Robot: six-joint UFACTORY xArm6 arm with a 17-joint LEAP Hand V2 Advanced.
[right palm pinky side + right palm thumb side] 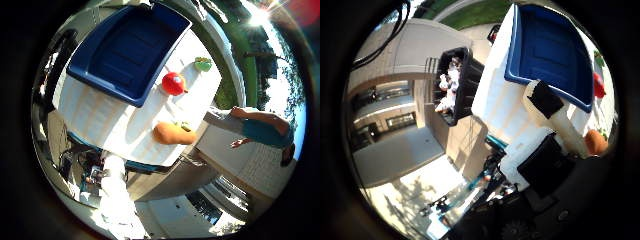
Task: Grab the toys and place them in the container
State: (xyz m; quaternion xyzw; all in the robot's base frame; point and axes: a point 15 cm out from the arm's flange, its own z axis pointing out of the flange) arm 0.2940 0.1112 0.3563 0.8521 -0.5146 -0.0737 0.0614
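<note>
A blue container (125,47) lies on a white table (100,117), with nothing visible inside it. Beside it on the table are three toys: a red one (173,83), a small green one (203,63) near the table's edge, and an orange one (173,134) with a green tip at another edge. My hand (555,145) is well above the table and apart from all of them. Two white and black finger (552,112) parts show, bent, in the thumb side view, holding nothing.
A black crate (456,85) with white things inside stands beside the table. A person (260,127) stands on the pavement past the table's edge near the orange toy. Grass and concrete ground lie around.
</note>
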